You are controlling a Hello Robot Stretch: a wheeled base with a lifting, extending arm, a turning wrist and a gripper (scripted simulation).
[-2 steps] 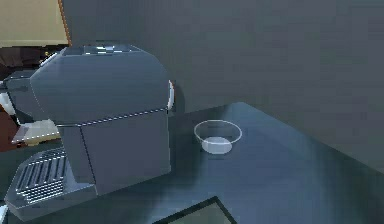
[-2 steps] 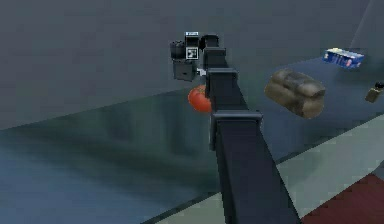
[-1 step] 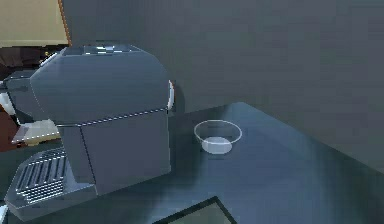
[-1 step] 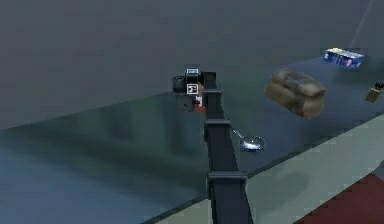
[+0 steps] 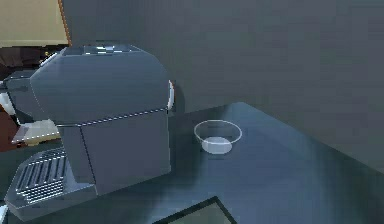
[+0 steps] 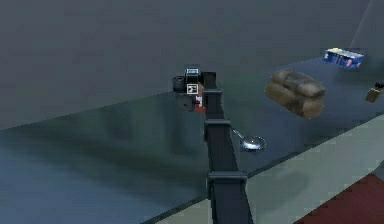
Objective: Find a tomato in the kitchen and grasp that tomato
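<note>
One grey coffee machine (image 5: 95,110) near left on dark counter (image 5: 300,170), glass bowl (image 5: 218,136) right of it, gripper (image 6: 190,80) near small red blob (image 6: 201,105), its hold impossible to tell

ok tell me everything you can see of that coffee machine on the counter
The coffee machine is a bulky grey-blue appliance with a smooth, plastic-looking shell: a rounded top over a boxy body. A ribbed drip tray juts from its base toward the forward view's lower left. It stands upright on the dark counter, and the small clear bowl to its right stands apart from it.
</note>
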